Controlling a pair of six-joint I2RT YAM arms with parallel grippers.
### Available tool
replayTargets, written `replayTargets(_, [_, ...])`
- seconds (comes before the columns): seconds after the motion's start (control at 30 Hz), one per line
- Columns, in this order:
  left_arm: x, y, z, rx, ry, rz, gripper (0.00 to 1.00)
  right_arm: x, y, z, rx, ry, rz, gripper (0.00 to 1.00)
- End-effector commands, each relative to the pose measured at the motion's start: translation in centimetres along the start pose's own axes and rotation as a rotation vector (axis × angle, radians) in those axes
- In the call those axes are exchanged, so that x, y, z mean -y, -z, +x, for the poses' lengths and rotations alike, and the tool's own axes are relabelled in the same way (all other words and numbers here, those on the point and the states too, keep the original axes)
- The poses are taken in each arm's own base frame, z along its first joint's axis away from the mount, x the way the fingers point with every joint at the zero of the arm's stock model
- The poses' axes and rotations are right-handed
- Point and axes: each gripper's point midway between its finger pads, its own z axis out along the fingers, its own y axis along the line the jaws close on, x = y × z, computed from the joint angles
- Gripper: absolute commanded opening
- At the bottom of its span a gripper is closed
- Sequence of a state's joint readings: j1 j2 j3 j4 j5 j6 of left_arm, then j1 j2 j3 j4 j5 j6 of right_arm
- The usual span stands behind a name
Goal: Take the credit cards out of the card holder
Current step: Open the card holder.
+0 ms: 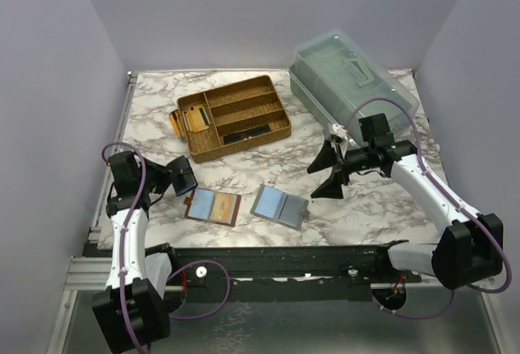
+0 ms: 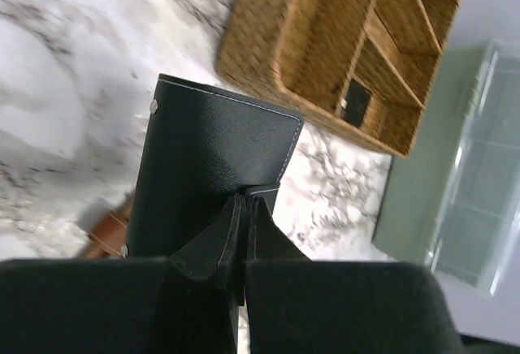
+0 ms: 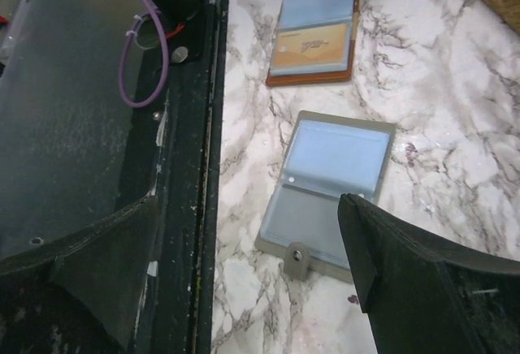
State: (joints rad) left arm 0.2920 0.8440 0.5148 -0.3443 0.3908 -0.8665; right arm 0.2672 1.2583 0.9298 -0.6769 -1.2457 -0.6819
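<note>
Gripping card holder (image 2: 211,167) by its near edge, left gripper (image 2: 244,269) fully closed; right gripper (image 1: 327,172) agape, empty; advise steadying before opening.

1. A robot lab test cell: plain pale walls (image 1: 49,86) box in a marble-patterned table (image 1: 366,208).
2. At 6 o'clock, a black rail (image 1: 284,258) on aluminium framing (image 1: 81,273) carries the left arm (image 1: 130,236) and right arm (image 1: 426,183), trailing purple cables (image 3: 123,62).
3. Staged props: a wicker tray (image 1: 236,114) at 12 o'clock, a clear plastic box (image 1: 349,74) at 1 o'clock.
</note>
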Motion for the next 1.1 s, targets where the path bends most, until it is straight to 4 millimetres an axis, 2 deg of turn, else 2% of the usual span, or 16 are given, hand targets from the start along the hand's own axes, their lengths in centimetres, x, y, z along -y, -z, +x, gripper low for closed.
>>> replayTargets(0.0, [6.5,1.8,1.6,-0.096,0.012,0.233,0.00,-0.4,-2.3,0.0,0.005,-0.103,-0.061,0.99])
replayTargets(0.17, [11.7,3.3,4.4,-0.107,0.005,0.358,0.00,0.9,-4.7,0.0,-0.009,-0.166,-0.023,1.00])
replayTargets(0.27, [13.8,3.5,5.8,-0.097,0.015,0.396,0.00,2.8,-5.3,-1.4,0.027,-0.144,0.042,0.99])
replayTargets(0.4, [16.4,2.9,8.4,-0.086,0.011,0.434,0.00,5.2,-6.9,-3.6,0.030,-0.177,0.149,0.99])
replayTargets(0.53, [19.2,1.7,10.3,-0.048,0.012,0.465,0.00,7.2,-9.6,-4.1,0.006,-0.335,0.284,0.99])
replayTargets(0.6, [20.2,1.0,11.3,-0.036,0.002,0.465,0.00,9.0,-10.1,-4.0,0.013,-0.427,0.408,0.99])
replayTargets(0.73, [21.4,0.0,12.4,-0.019,0.012,0.474,0.00,11.6,-9.3,-3.5,0.054,-0.506,0.585,1.00])
replayTargets(0.87, [21.9,-0.4,13.2,-0.023,0.035,0.496,0.00,11.0,-9.6,-2.8,0.073,-0.559,0.562,1.00])
replayTargets(1.07, [22.1,-0.1,14.3,-0.058,0.087,0.521,0.00,10.2,-11.1,-3.5,0.114,-0.598,0.447,0.97])
